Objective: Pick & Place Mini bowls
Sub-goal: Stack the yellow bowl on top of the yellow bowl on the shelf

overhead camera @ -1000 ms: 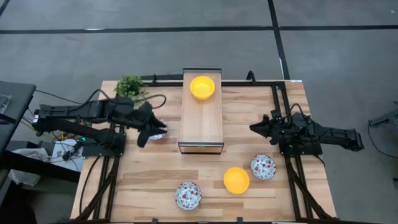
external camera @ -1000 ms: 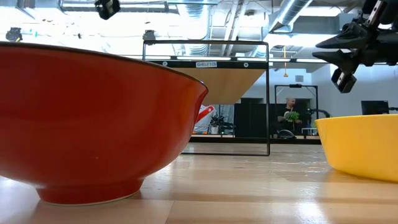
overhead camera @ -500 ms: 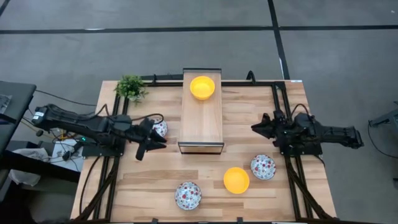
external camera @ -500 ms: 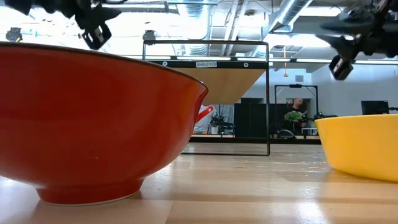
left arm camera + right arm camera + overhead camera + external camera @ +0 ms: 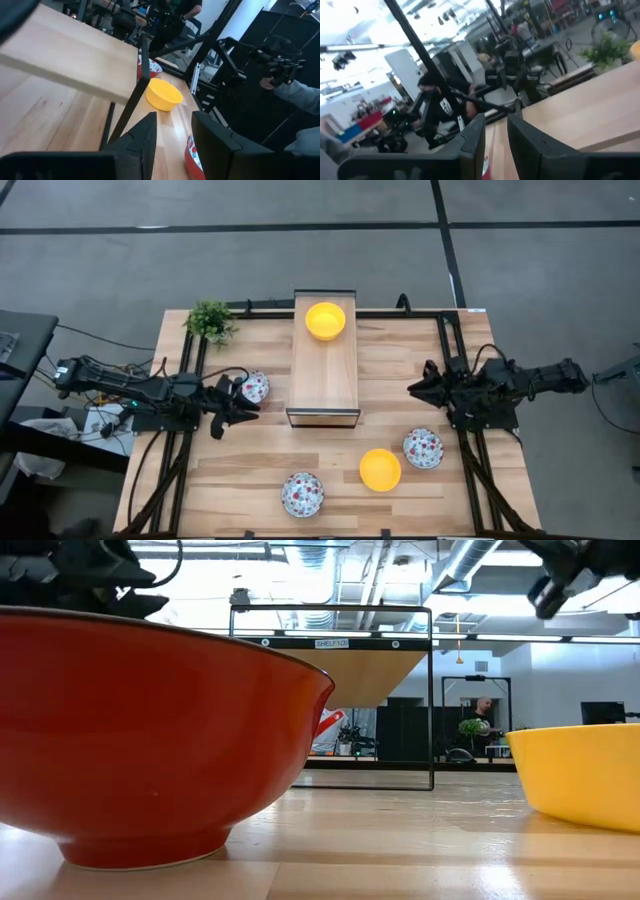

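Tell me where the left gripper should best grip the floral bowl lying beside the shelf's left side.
Probably on the rim: the floral bowl sits upright and open on the table, its wall thin enough to pinch. Come from above on its left edge, nearest the open left gripper; the wooden shelf crowds its right side.

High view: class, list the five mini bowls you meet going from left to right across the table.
Speckled bowl beside the left end effector → speckled bowl at the near edge → yellow bowl on the wooden shelf → yellow bowl on the table → speckled bowl on the right.
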